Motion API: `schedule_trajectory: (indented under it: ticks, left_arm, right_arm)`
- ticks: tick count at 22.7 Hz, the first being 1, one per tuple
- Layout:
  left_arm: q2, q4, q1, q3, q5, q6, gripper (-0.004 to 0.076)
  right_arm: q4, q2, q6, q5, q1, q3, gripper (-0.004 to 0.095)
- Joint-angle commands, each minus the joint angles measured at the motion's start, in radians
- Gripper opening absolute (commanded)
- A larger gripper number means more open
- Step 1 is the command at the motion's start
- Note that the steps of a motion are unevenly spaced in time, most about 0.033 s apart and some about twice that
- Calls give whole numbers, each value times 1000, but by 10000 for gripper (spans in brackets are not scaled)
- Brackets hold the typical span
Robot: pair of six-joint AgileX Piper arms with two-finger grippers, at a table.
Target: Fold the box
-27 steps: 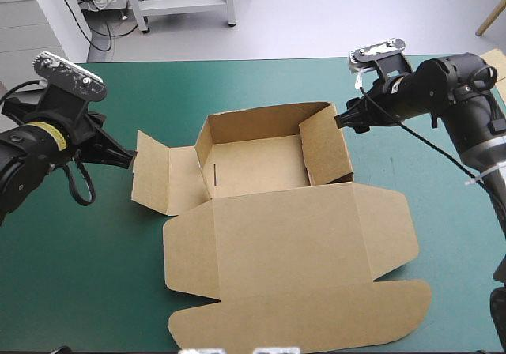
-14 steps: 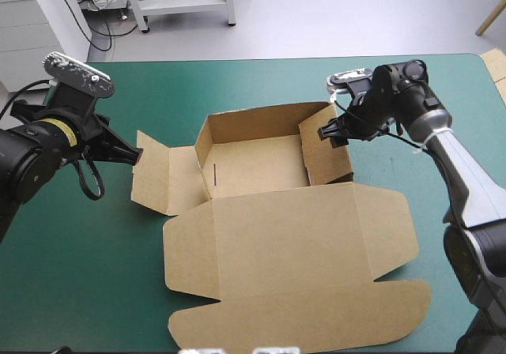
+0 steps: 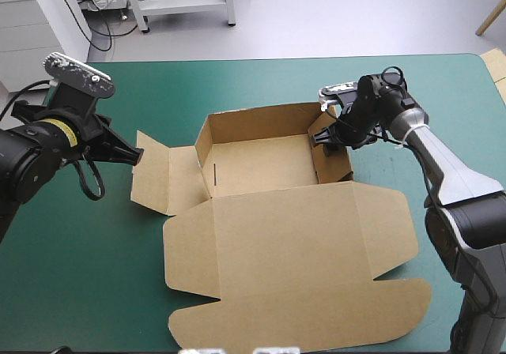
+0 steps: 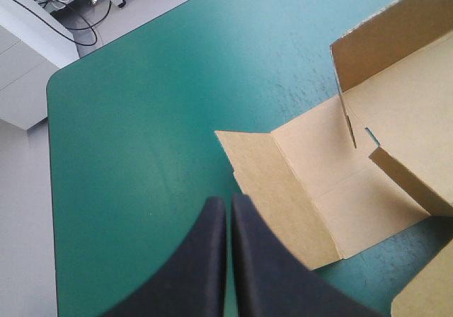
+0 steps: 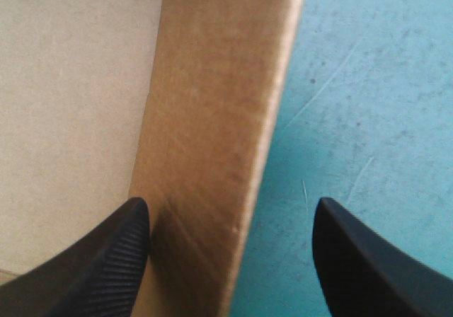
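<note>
Box (image 3: 281, 235): brown board, partly erected, at the middle of the table (image 3: 79, 275) with its teal-green cover. The far wall (image 3: 257, 123) and both side walls stand upright, forming an open tray; the lid (image 3: 292, 251) lies flat toward the table's near edge. A side flap (image 3: 162, 180) lies spread toward the table's left edge. Right gripper (image 3: 322, 139): black fingers spread and straddling the top edge of the tray's right wall (image 5: 212, 140), one finger on the tray's inner side, the other outside over the cover. Left gripper (image 3: 136, 156): fingers pressed together, holding nothing, tip high above the table, clear of the side flap.
</note>
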Motion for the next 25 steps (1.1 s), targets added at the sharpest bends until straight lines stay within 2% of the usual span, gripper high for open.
schedule_trajectory:
  ticks: [1, 8, 10, 11, 13, 17, 20, 21, 25]
  left_arm:
    - [-15, 13, 3, -25, -48, -16, 7]
    - [-15, 13, 3, -25, -48, -16, 7]
    - [-15, 13, 3, -25, -48, -16, 7]
    - [-15, 13, 3, -25, -48, -16, 7]
    - [-15, 13, 3, -25, -48, -18, 7]
    - [-15, 13, 3, -25, -46, -31, 7]
    - [-15, 13, 3, -25, -35, -31, 7]
    - [-15, 13, 3, -25, -31, -29, 7]
    - [-10, 13, 3, -25, -31, -34, 7]
  right_arm:
    - [18, -44, -14, -17, -10, -31, 581]
    - [34, -22, -17, -10, -10, -31, 319]
    - [32, -22, -17, -10, -10, -31, 212]
    - [30, -22, -17, -8, -10, -31, 114]
    - [30, -22, -17, -8, -10, -31, -21]
    - [30, -24, -26, -10, -12, -35, -20]
    - [33, -37, -49, 28, -27, -69, -21]
    - [31, -54, -53, 60, -40, -100, -21]
    - [34, -147, -105, 60, -96, -110, -22]
